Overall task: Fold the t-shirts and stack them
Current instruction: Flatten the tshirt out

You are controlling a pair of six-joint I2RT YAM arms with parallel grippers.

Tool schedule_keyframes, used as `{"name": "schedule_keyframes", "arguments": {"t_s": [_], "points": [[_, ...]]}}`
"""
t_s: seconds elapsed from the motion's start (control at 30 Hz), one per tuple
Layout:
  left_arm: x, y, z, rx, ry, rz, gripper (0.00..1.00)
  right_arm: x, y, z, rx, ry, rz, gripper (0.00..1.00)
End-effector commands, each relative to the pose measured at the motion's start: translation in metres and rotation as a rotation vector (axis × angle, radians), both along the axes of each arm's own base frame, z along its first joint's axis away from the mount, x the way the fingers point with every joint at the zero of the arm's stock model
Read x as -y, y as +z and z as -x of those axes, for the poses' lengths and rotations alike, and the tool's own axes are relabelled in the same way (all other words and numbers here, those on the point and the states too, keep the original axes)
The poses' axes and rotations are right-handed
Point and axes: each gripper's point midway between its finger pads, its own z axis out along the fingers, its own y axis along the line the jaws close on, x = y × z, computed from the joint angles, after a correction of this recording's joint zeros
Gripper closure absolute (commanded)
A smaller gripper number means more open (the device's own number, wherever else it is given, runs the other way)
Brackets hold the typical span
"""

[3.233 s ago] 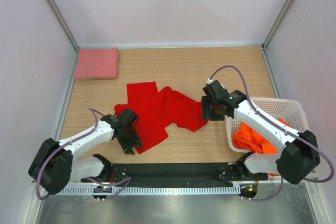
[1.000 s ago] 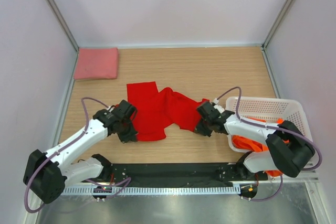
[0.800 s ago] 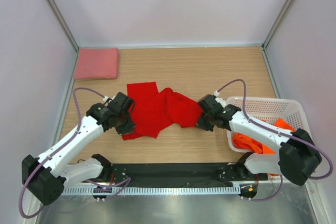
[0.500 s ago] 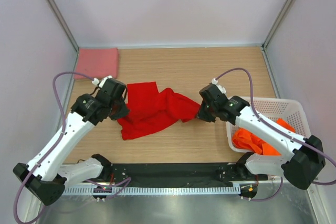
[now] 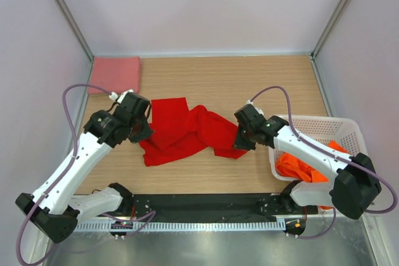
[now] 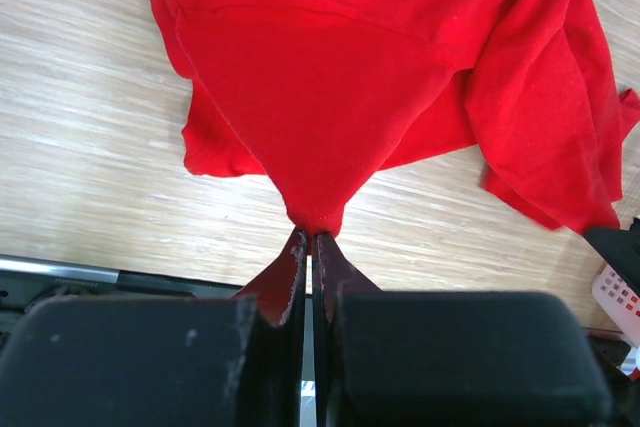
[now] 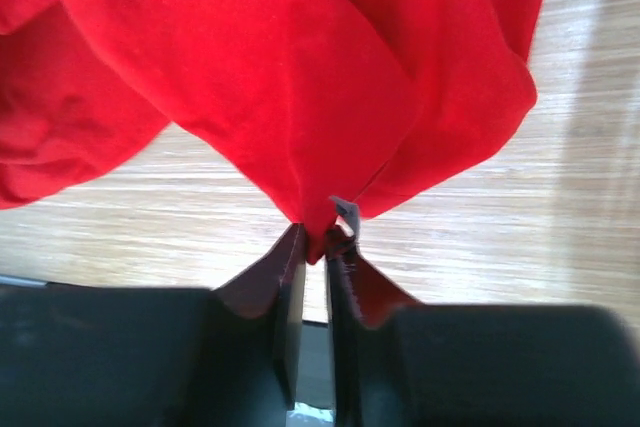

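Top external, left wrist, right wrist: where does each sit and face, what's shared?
Top external: above and behind the bases, looking down at the table; both arms show.
Left wrist: on the left arm, looking past the left gripper, shut on the red t-shirt.
Right wrist: likewise, right gripper pinching the same shirt.
Shared: all three see the red t-shirt.

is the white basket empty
No, the basket has bunched orange shirts lying in it.
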Motion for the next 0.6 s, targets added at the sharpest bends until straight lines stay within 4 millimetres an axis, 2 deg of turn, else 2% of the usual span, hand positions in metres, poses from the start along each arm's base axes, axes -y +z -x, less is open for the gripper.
{"name": "schedule_keyframes", "arguments": {"t_s": [0.0,0.03,0.27,0.37,0.47,0.5,0.53,0.57], "points": [[-0.005,0.003,0.004,0.016,0.009,0.005,1.0,-0.007,-0.003,-0.009,0.027,0.003,-0.038,0.88],[-0.005,0.003,0.005,0.014,0.009,0.008,1.0,-0.006,-0.004,-0.01,0.026,-0.011,-0.045,0.98],[-0.01,0.007,0.005,0.027,0.014,-0.007,1.0,-0.003,-0.008,-0.012,0.025,-0.008,-0.029,0.98],[-0.018,0.019,0.002,0.061,0.027,-0.039,1.0,0.001,0.003,-0.021,0.073,-0.002,-0.003,0.99],[-0.03,0.037,-0.009,0.114,0.054,-0.075,1.0,0.011,0.035,-0.046,0.172,-0.041,0.021,0.98],[-0.034,0.052,-0.017,0.152,0.073,-0.082,1.0,0.01,0.054,-0.059,0.225,-0.044,0.01,0.98],[-0.038,0.062,-0.023,0.181,0.092,-0.081,1.0,0.017,0.065,-0.071,0.258,-0.076,0.012,0.99],[-0.04,0.082,-0.032,0.236,0.111,-0.067,1.0,0.018,0.087,-0.085,0.31,-0.098,-0.009,0.98]]}}
